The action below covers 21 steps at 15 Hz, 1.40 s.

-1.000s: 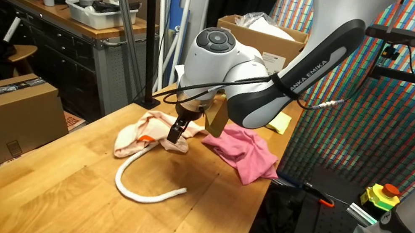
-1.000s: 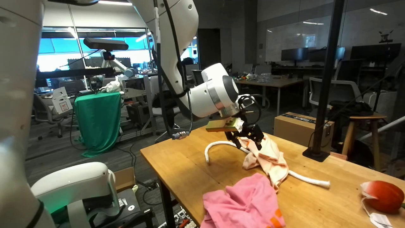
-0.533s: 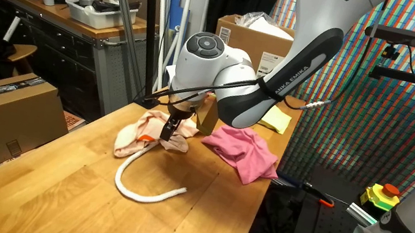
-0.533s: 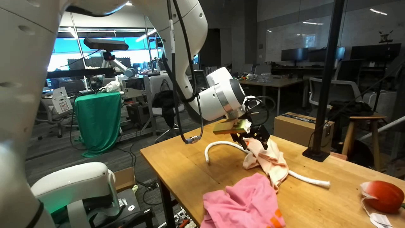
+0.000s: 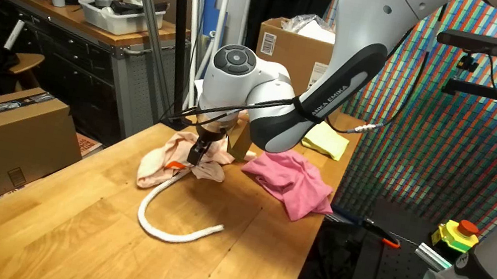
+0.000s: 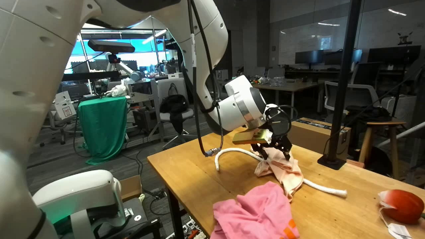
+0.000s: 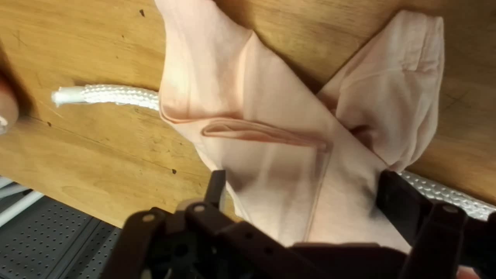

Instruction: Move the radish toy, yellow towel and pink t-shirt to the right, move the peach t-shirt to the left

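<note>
One crumpled, pale peach fabric t-shirt [image 7: 283,104] lies below my spread black end effector [image 7: 303,186]; its leftward move seems in hand: I should lower, then pinch.

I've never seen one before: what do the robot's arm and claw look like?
The arm is white and smoothly rounded, with a black panel lettered in white, a round dark button pad and black cables strapped to it. The claw is black and angular, with two jointed fingers; a flat gold-coloured piece sits above it.
</note>
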Available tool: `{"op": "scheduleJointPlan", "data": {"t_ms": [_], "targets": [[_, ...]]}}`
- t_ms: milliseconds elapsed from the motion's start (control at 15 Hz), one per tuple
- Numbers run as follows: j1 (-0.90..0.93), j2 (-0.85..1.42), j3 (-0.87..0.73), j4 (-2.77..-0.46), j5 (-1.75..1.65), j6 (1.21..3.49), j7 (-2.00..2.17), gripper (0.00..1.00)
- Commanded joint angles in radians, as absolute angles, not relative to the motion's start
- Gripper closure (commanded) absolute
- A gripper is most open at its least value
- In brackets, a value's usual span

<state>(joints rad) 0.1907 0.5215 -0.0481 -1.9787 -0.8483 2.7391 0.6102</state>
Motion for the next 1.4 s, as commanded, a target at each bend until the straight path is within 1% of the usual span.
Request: {"op": "scheduleJointPlan", "data": {"t_ms": [0,67,133,200,333,400,467,600,733,800,867,1067,1133,1333], "targets": [[0.209,0.57,-0.081,-1.913,-0.882,2.755,0.661,0.0],[0.21,0.576,-0.085,-1.906,-0.882,2.753,0.663,0.0],[0.211,0.581,-0.086,-1.9,-0.88,2.751,0.666,0.06],[0.21,0.582,-0.087,-1.9,-0.88,2.753,0.666,0.27],[0.215,0.582,-0.09,-1.9,-0.885,2.753,0.674,0.32],[0.215,0.579,-0.089,-1.903,-0.884,2.752,0.673,0.39],[0.219,0.574,-0.091,-1.908,-0.891,2.753,0.679,0.49],[0.226,0.565,-0.094,-1.915,-0.901,2.755,0.693,0.65],[0.233,0.558,-0.098,-1.924,-0.917,2.758,0.709,0.78],[0.237,0.554,-0.101,-1.926,-0.928,2.759,0.72,0.87],[0.242,0.549,-0.105,-1.93,-0.938,2.76,0.735,0.92],[0.255,0.535,-0.12,-1.941,-0.973,2.763,0.783,0.97],[0.263,0.53,-0.129,-1.943,-0.99,2.768,0.815,0.94],[0.282,0.504,-0.153,-1.955,-1.045,2.789,0.914,0.94]]}}
